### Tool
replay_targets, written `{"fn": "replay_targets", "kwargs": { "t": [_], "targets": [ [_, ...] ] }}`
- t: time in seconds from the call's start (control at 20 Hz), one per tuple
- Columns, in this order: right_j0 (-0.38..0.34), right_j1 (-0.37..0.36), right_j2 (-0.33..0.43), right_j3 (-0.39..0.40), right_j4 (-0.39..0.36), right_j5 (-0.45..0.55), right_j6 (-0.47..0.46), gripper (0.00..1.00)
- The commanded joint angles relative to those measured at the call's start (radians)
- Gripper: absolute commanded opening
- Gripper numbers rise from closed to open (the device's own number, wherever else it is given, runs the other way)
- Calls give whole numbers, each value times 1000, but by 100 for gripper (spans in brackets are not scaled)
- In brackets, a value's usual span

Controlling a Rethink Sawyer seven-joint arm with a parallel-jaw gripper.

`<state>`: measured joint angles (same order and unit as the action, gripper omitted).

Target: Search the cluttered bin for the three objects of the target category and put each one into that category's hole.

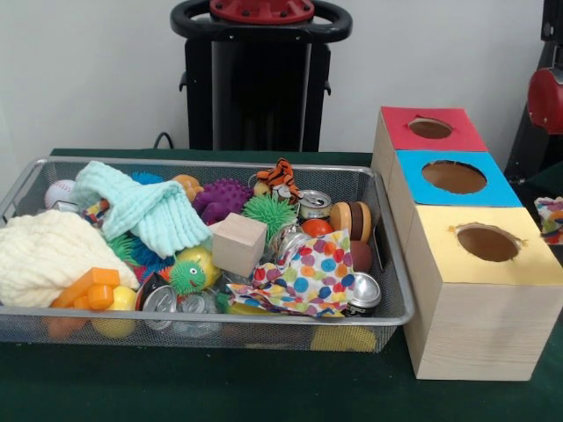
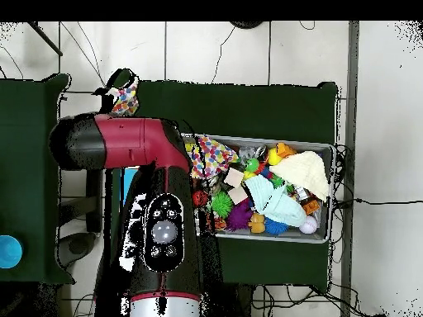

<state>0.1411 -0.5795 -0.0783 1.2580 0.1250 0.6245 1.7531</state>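
Note:
A wire mesh bin (image 1: 398, 294) (image 2: 331, 191) holds a heap of mixed things. Among them are a cream knitted cloth (image 1: 44, 255) (image 2: 306, 172), a mint cloth (image 1: 145, 209) (image 2: 268, 198), a polka-dot cloth (image 1: 310, 277) (image 2: 211, 157), a wooden cube (image 1: 238, 243) and several drink cans (image 1: 362, 293). Purple (image 1: 222, 197) and green (image 1: 268, 213) spiky balls and a tiger toy (image 1: 280, 175) lie further back. Beside the bin stands a row of boxes with holes in red (image 1: 431, 128), blue (image 1: 454, 178) and yellow (image 1: 487, 243) tops. The red arm (image 2: 132, 142) covers the boxes from above. The gripper shows in the overhead view.
A second polka-dot cloth (image 1: 551, 218) (image 2: 124, 99) is held in the gripper beyond the boxes. Part of the red arm (image 1: 549, 98) shows at the right edge of the front view. Orange blocks (image 1: 88, 288) and a baseball (image 1: 59, 192) sit at the bin's left end.

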Motion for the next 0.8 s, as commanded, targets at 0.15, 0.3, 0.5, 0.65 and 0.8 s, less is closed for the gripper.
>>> {"fn": "replay_targets", "kwargs": {
  "t": [0.15,0.3,0.5,0.65,0.8],
  "targets": [
    [-10,12,68,9,9,112,113,0],
    [-8,9,60,6,7,124,116,0],
    [-10,7,59,2,8,133,116,0],
    [-14,8,62,-2,11,140,112,0],
    [-19,7,63,0,9,141,107,0]
  ]
}}
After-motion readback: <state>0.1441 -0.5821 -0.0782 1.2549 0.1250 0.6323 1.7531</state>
